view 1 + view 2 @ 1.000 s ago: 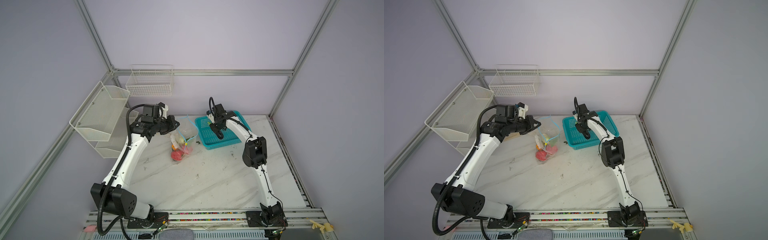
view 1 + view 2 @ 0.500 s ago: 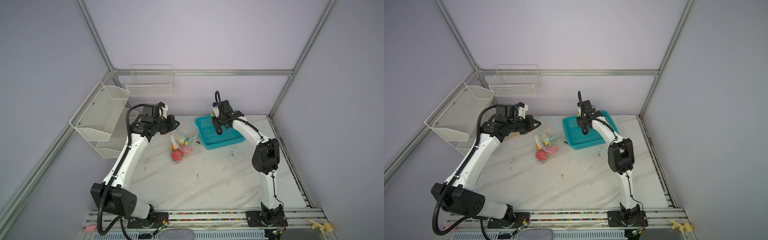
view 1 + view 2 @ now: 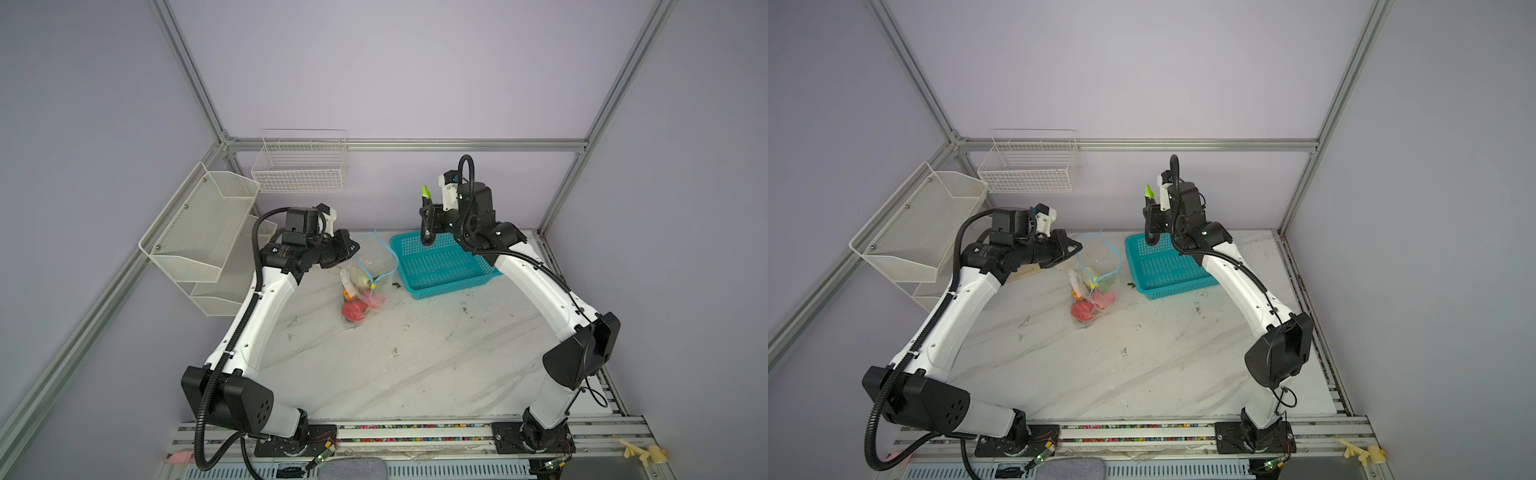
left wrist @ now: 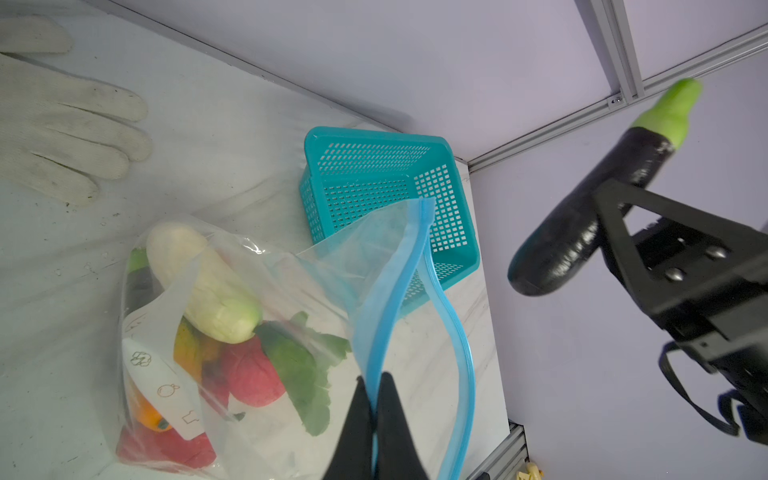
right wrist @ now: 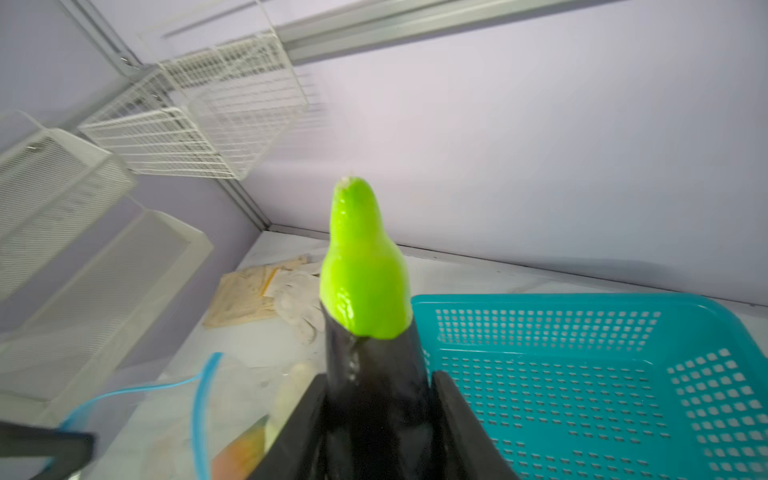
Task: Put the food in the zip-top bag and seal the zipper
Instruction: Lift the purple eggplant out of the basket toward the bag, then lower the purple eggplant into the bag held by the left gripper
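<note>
The clear zip-top bag [image 3: 376,258] [image 3: 1101,266] [image 4: 324,266] stands on the table left of the teal basket. It holds white [image 4: 208,286], red [image 4: 253,370], orange and green food. My left gripper [image 4: 376,382] [image 3: 353,249] is shut on the zipper [image 4: 399,282], the light blue strip, holding the mouth open. The yellow slider tab [image 3: 373,286] hangs lower on the strip. My right gripper [image 5: 376,399] [image 3: 428,220] is shut on a dark eggplant [image 5: 374,374] [image 4: 582,216] with a green cap [image 5: 365,270], held upright above the basket's left end.
The teal perforated basket [image 3: 453,286] [image 3: 1179,289] [image 5: 540,299] sits at the back right of the bag. White wire baskets [image 3: 301,166] and a mesh shelf [image 3: 199,232] hang on the back and left walls. A white glove [image 4: 62,124] and papers [image 5: 249,286] lie at the table's back left.
The right arm has risen out of the basket with the eggplant and swung it upright, higher above the basket's left end. The left arm and the bag have stayed put.
</note>
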Motion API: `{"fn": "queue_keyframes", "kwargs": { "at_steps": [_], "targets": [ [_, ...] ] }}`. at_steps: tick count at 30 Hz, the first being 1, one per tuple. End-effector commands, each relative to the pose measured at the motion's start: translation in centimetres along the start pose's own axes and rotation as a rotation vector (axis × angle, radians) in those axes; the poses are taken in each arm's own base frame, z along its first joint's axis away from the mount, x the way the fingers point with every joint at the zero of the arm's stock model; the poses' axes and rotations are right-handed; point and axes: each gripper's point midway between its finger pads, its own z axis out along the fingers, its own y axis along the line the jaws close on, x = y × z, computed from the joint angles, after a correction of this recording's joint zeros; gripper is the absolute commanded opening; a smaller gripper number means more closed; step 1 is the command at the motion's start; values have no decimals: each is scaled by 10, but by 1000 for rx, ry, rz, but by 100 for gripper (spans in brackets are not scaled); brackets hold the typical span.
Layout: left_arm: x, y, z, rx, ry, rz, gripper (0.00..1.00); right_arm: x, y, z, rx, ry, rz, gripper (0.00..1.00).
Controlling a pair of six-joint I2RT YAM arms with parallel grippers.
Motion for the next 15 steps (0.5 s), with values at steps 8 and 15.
{"fn": "queue_keyframes", "kwargs": {
  "at_steps": [8,15],
  "targets": [
    [-11,-18,-14,60,-53,22,0,-11,83,-27,-221,-134,137,40],
    [-11,-18,-15,61,-55,22,0,1,103,-33,-243,-235,146,40]
  ]
}}
